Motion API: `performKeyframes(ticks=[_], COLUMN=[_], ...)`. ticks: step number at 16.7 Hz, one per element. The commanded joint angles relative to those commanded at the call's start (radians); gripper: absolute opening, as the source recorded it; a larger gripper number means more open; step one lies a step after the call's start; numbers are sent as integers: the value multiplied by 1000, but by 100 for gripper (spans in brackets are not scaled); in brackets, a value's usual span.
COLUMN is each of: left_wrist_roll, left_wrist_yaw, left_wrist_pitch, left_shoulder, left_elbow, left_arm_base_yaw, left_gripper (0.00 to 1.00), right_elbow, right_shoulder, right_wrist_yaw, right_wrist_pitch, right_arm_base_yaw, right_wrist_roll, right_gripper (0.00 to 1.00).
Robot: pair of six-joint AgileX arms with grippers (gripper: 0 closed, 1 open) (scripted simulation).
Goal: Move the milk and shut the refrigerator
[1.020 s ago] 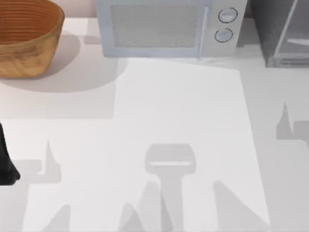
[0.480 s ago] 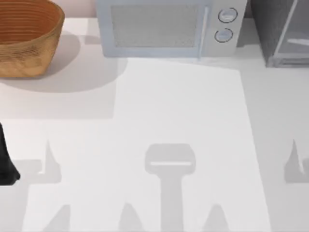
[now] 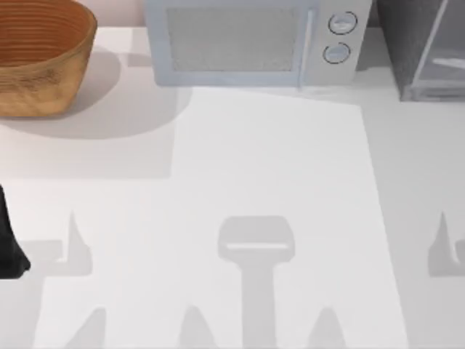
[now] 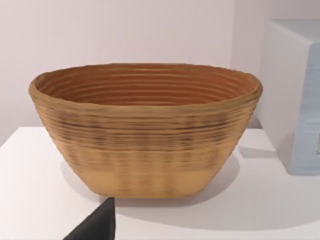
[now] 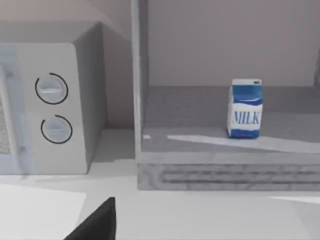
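A small blue milk carton (image 5: 245, 108), gable-topped with a white lower band lettered "MILK" in blue, stands upright on the grey floor inside the open refrigerator (image 5: 210, 170), toward the front of the compartment. The refrigerator, a grey metallic box with a dark speckled side (image 3: 407, 43) and a pale translucent door panel (image 3: 445, 62), sits at the far right corner of the white desk (image 3: 276, 182). Just beside it, on its left, is a boxy light-grey microwave (image 3: 251, 43) with a mesh window and two round knobs (image 5: 52, 109). At the far left corner rests a round woven basket (image 3: 40, 54), ribbed in tan and brown bands. The left arm (image 3: 9, 243) shows as a dark shape at the desk's left edge. A dark tip of each gripper enters its wrist view; whether either pair of fingers is apart or together cannot be told.
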State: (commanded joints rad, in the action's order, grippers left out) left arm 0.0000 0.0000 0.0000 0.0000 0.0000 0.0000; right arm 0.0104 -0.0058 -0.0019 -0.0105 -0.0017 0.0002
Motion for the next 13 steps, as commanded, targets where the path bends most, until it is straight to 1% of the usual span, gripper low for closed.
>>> performKeyframes(ticks=[2, 5, 8, 13], left_wrist_roll=[0, 0, 0, 0], left_wrist_yaw=[0, 0, 0, 0], left_wrist_pitch=[0, 0, 0, 0], left_shoulder=[0, 0, 0, 0], left_elbow=[0, 0, 0, 0], left_arm_base_yaw=[0, 0, 0, 0], left_gripper=[100, 100, 100, 100], right_elbow=[33, 115, 223, 419], right_shoulder=[-39, -139, -271, -511], right_wrist_yaw=[-3, -5, -4, 2], right_wrist_pitch=[-54, -213, -450, -912], right_arm_base_yaw=[3, 7, 7, 4], right_wrist_roll=[0, -2, -7, -14], right_gripper=[100, 100, 100, 100])
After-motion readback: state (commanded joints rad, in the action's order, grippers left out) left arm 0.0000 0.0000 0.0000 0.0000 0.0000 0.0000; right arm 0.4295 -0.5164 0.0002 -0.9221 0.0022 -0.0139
